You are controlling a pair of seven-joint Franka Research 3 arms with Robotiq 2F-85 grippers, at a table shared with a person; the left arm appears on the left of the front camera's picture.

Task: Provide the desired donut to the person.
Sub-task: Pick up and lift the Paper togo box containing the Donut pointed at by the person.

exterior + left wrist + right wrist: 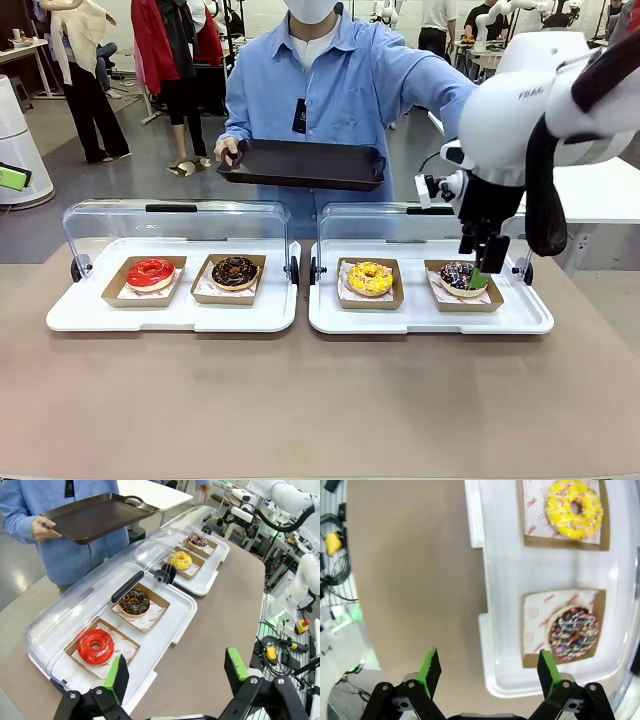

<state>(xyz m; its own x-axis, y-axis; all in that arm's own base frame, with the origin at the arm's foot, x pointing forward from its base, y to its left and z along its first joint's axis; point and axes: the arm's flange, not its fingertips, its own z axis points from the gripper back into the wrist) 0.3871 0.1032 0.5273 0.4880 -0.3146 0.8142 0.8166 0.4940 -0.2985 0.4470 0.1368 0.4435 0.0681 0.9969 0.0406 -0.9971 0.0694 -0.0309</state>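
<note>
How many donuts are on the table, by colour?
red donut: 1
dark chocolate donut: 1
yellow sprinkled donut: 1
chocolate donut with coloured sprinkles: 1
Total: 4

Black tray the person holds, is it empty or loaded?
Empty: the black tray shows a bare surface in the left wrist view.

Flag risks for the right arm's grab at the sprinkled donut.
1. Right gripper is open but looks off-centre from the sprinkled donut; closing may clip its cardboard holder or smear icing.
2. The raised clear lid stands just behind; lifting toward the black tray held by the person may knock it.
3. The donut lies loose in the holder; tilting may slide it off.
</note>
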